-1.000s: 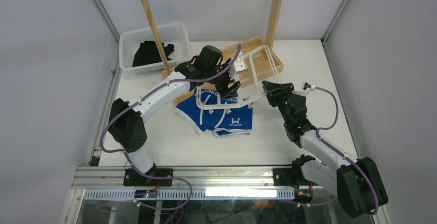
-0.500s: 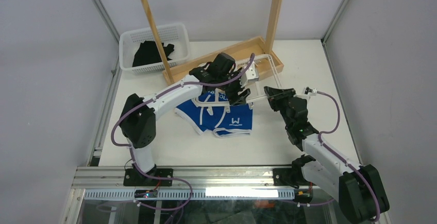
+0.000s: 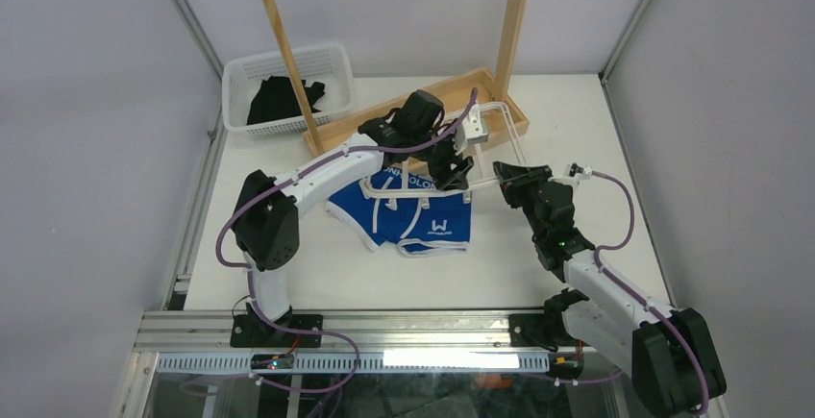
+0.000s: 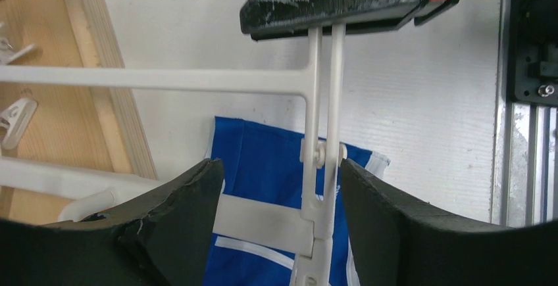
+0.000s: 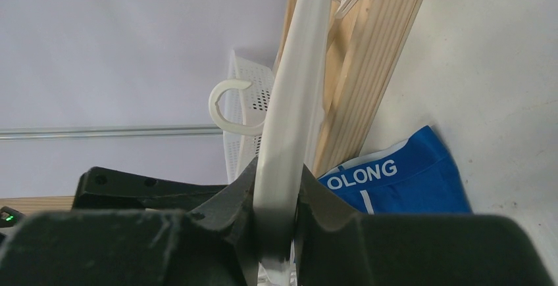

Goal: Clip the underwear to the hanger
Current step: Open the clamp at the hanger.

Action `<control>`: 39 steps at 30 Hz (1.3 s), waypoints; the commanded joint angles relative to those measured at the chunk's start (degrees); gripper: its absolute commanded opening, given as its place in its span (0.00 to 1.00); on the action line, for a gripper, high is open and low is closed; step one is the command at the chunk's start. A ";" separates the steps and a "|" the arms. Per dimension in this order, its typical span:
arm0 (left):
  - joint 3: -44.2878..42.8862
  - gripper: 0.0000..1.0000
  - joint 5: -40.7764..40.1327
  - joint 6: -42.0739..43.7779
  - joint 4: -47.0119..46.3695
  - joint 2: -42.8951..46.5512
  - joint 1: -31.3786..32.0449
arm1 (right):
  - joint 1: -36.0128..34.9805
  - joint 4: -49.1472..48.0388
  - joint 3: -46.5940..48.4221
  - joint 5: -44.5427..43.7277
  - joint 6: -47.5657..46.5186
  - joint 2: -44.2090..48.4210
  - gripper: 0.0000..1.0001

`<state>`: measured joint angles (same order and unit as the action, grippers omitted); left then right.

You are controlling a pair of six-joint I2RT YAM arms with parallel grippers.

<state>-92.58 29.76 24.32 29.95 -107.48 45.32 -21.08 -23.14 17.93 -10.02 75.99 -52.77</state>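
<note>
The tall wooden rack [image 3: 281, 48], pale square-cut timber, stands at the far side of the white table [image 3: 317, 264]. Reaching out from over the rack's base toward the near edge is the hanger [image 3: 509, 125], a thin, smooth white plastic frame with rounded corners. Just in front of the rack, under the hanger's near end, the underwear [image 3: 437, 231] lies flat on the table: soft bright-blue cloth, white trim, lettered waistband. None of it is clipped yet, I'd say, so the real work remains. The right gripper [image 5: 276, 187], right of the rack's front, is clamped on the hanger's rim. The left gripper [image 4: 276, 200], in front of the rack, has its jaws apart on either side of a joint in the hanger's frame, not pinching it.
</note>
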 commanded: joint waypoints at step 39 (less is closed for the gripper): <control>-7.03 0.16 6.03 -5.41 -3.98 -7.04 1.81 | -0.15 -3.61 1.00 0.32 0.25 5.18 0.04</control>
<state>-98.32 37.82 18.59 28.60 -114.93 47.33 -21.08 -20.91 17.28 -10.07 75.77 -50.50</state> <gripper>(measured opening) 0.285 0.215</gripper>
